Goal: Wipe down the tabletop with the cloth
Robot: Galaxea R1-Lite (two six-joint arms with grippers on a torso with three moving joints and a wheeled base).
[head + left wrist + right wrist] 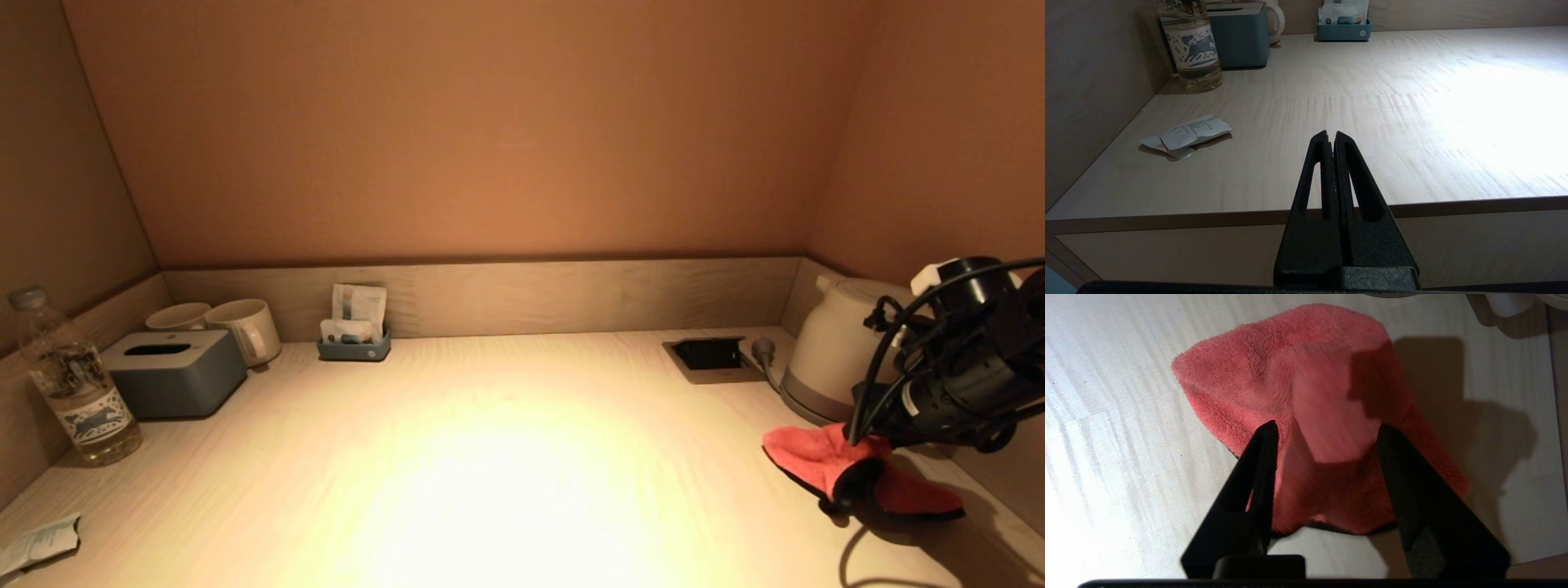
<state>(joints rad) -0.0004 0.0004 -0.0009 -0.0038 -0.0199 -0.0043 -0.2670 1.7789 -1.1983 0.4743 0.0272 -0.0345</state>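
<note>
A red fluffy cloth (816, 457) lies crumpled on the pale wooden tabletop (490, 457) at the right, in front of the kettle. My right gripper (851, 488) is down over the cloth's near part. In the right wrist view the cloth (1298, 375) bulges up between the two black fingers; the right gripper (1326, 428) is about half open, straddling it. My left gripper (1331, 134) is shut and empty, parked just off the table's front edge at the left, out of the head view.
A white kettle (833, 359) and a recessed socket (710, 357) sit at the back right. At the left stand a bottle (73, 392), grey tissue box (175, 371), two mugs (245, 327), a sachet holder (355, 331) and a paper packet (41, 543).
</note>
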